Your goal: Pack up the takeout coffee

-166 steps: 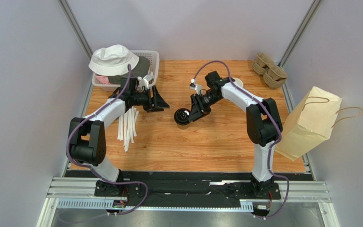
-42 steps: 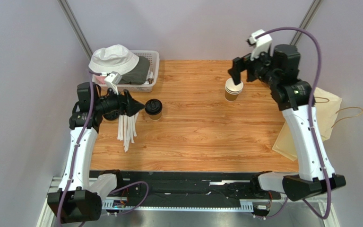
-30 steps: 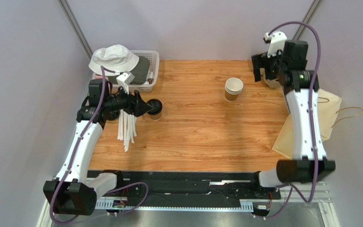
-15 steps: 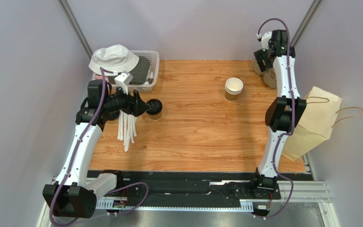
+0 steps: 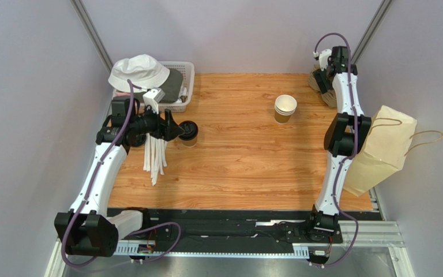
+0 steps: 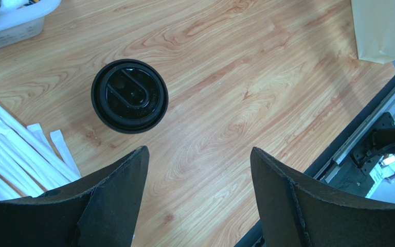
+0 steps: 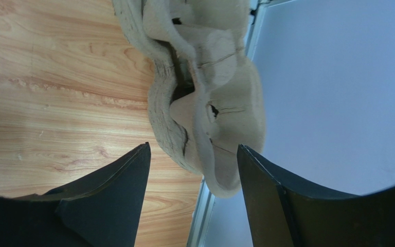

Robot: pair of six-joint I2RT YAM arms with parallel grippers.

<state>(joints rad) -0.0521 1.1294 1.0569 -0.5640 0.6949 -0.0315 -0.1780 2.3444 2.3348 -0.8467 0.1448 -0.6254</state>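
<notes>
Takeout coffee (image 5: 187, 132) sits upright on the left part of the wooden table (image 5: 247, 167) in the top view, close to a bunch of white wrapped straws (image 5: 156, 154) and not far from the white basket (image 5: 187, 86) with a white hat (image 5: 139, 71) on it. The left gripper (image 5: 176, 131) is well higher than the cup, pointing at it, and it doesn't look like it's touching. Over on the other side, the right gripper (image 5: 323, 81) is reaching into the far right corner by the pulp trays (image 5: 334, 92). There's a stack of empty paper cups (image 5: 285, 108) in the middle back, and the brown paper bag (image 5: 379, 151) is leaning off the right edge, well away from the coffee. The left wrist cam looks straight down on the black lid (image 6: 129, 96), which is ahead of the two fingers (image 6: 114, 198) and a bit left of the gap. They're spread wide with nothing between them, just bare wood. On the right wrist cam the fingers (image 7: 107, 198) are apart too, and the near end of the tray stack pokes into the gap between them. Can't really tell if either pad is actually touching the pulp.
</notes>
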